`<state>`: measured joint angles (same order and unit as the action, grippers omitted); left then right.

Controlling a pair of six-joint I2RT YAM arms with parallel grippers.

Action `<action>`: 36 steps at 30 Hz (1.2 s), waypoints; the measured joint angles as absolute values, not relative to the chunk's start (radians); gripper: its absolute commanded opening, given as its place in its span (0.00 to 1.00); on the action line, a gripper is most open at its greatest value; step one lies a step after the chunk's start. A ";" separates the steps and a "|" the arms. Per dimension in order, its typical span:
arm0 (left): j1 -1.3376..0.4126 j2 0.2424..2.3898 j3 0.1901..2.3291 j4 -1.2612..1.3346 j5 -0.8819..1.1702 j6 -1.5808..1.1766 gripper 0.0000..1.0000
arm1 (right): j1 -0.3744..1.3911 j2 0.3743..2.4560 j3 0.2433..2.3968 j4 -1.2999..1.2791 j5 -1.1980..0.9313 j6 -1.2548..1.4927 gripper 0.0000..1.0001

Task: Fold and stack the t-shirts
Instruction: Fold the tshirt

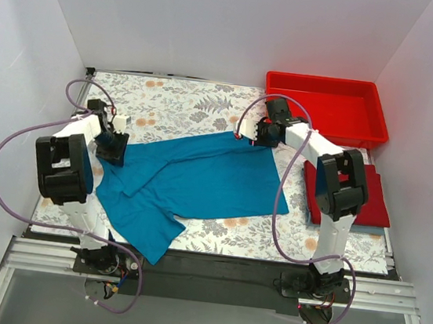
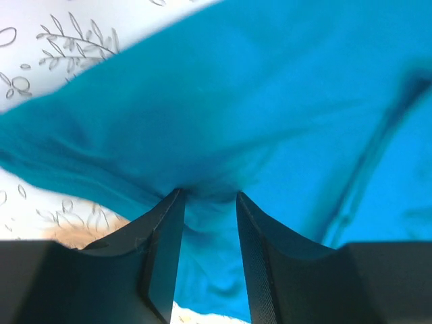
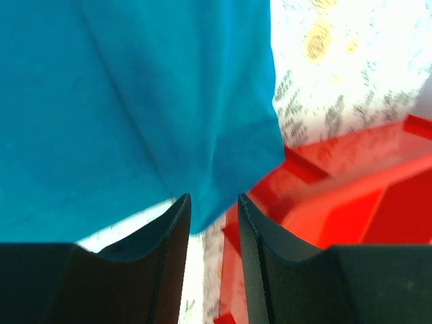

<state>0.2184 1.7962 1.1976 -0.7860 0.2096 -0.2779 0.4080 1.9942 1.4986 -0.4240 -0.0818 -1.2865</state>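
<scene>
Floral-clothed desk (image 1: 175, 109), mid-fold: my left gripper (image 2: 209, 196) and right gripper (image 3: 212, 199), jaws nearly closed, each pinch an edge of the teal-blue t-shirt (image 1: 198, 179) spread mid-desk. Uneven pulling could slip the thin right-hand corner free, near the red tray (image 1: 377, 139).

On floral-patterned table (image 1: 168, 105), teal-blue cloth t-shirt (image 1: 198, 179) lying spread mid-table, red plastic tray (image 1: 325, 81) sitting behind it at far right, folded red cloth t-shirt (image 1: 376, 201) resting before tray, lying atop bluish cloth t-shirt (image 1: 370, 227).
</scene>
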 measured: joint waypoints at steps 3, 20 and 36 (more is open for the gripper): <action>0.218 1.855 1.214 -0.755 0.184 -0.290 0.33 | 0.415 2.065 1.549 -0.425 -0.074 -1.256 0.36; 0.265 2.324 1.907 -0.738 0.213 -0.281 0.37 | 0.465 2.294 1.842 -0.524 0.003 -1.031 0.35; 0.144 2.164 1.738 -0.854 0.605 0.144 0.46 | 0.437 2.154 1.775 -0.630 -0.105 -1.025 0.34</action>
<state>0.1444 2.1643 1.7378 -0.8543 0.6052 0.1444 0.4374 2.1540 1.7748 -0.6300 -0.1047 -1.0252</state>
